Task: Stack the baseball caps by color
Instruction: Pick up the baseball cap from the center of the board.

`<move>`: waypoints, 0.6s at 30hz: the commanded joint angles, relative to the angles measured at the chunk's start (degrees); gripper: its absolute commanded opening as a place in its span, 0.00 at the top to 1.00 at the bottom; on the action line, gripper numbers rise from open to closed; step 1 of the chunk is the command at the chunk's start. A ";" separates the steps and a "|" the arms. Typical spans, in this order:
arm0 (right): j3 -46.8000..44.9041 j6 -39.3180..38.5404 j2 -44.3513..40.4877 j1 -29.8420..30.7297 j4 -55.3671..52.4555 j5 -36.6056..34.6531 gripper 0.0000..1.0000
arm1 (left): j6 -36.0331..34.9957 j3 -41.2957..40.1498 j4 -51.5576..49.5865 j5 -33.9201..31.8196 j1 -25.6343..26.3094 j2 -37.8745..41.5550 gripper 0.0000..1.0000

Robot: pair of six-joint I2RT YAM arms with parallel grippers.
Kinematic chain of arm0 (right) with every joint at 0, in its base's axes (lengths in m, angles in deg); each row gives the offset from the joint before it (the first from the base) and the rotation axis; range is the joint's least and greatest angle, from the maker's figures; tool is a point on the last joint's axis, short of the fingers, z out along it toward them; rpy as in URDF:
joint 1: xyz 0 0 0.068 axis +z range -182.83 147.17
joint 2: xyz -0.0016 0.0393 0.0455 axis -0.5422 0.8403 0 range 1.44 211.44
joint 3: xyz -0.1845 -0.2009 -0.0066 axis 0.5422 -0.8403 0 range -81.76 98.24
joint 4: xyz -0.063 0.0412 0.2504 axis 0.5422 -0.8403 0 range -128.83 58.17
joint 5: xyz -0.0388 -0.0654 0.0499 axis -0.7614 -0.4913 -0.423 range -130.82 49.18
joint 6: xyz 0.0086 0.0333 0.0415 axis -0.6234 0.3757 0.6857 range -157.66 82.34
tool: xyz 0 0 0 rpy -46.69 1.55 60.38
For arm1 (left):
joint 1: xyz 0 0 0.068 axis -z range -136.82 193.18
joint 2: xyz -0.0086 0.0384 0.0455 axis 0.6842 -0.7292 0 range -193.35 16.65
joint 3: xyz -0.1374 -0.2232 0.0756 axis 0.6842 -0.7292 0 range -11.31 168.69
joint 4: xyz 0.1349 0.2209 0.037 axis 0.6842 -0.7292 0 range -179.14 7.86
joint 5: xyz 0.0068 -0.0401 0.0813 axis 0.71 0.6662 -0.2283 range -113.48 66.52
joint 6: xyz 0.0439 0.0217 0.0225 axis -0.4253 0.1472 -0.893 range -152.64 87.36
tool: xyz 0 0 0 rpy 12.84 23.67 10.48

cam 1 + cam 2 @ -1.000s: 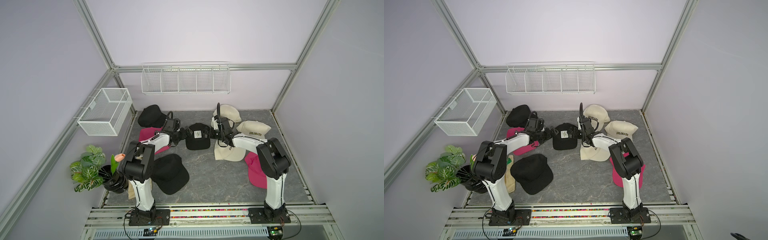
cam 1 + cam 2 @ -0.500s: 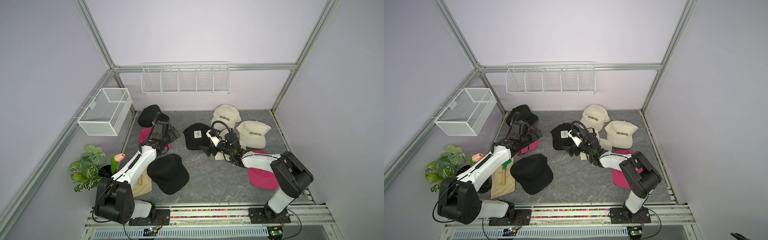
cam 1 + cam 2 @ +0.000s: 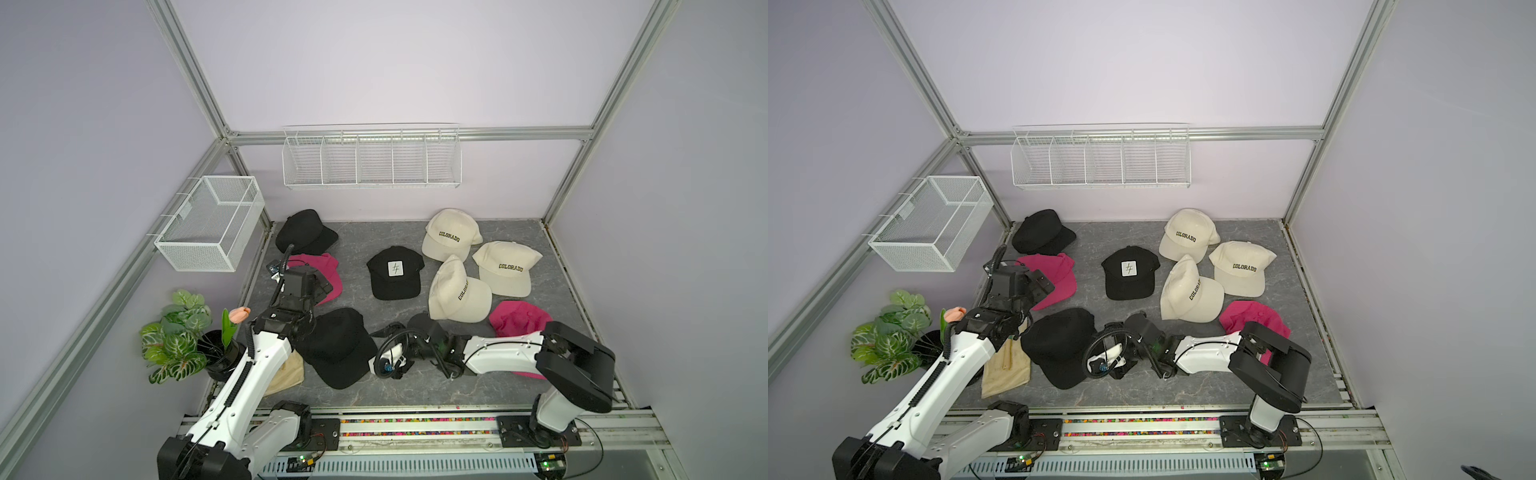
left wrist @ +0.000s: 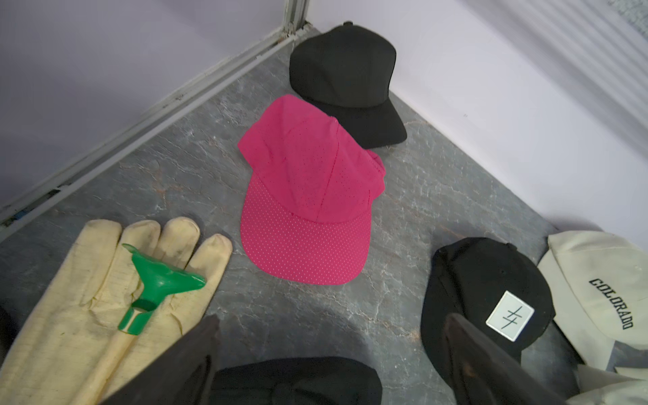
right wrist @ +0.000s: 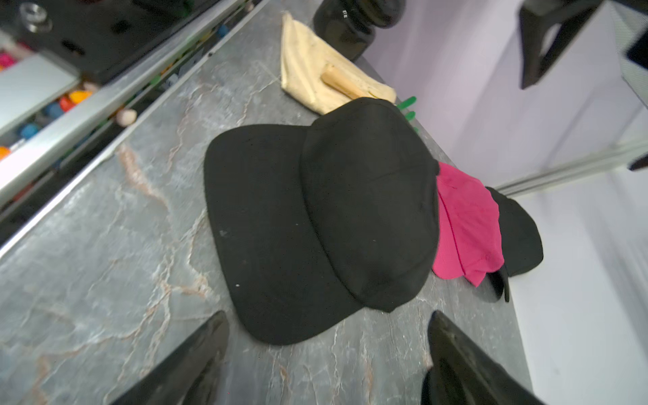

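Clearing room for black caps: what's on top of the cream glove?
A small green-headed hand rake with a wooden handle lies on the cream glove. The black cap beside it partly hides its tines in the right wrist view.

— What carries it all?
— A grey marbled tabletop; eight caps and one glove lie on it.
— Where do they lie?
— A plain black cap sits in the far left corner; a pink cap touches its brim; a black cap with a white patch lies alone mid-table; three cream COLORADO caps crowd together at the far right; a second pink cap lies just in front of them, partly hidden; a third black cap lies at the near left; a cream glove lies flat beside it.
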 commanded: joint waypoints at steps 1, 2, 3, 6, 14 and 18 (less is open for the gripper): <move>-1.10 -12.36 3.46 3.40 0.73 -6.50 0.11 | -0.72 -1.20 0.58 -3.10 -0.34 0.91 0.00; -1.21 -13.75 4.52 4.30 1.52 -7.73 0.11 | -0.57 -0.99 0.24 -3.12 -0.46 0.62 0.00; -1.29 -14.59 5.19 4.84 2.11 -8.65 0.11 | -0.31 -0.63 -0.21 -3.14 -0.44 0.33 0.00; -1.15 -15.95 8.06 6.33 5.49 -11.97 0.13 | 0.72 -0.44 -1.03 -1.59 -0.50 0.24 0.00; 0.53 -17.90 13.99 6.70 11.09 -15.01 0.33 | 3.39 -2.37 1.39 2.46 -0.50 1.77 0.00; 1.24 -19.45 18.01 6.70 18.09 -16.99 0.46 | 4.31 -2.85 2.09 3.74 -0.48 1.51 0.00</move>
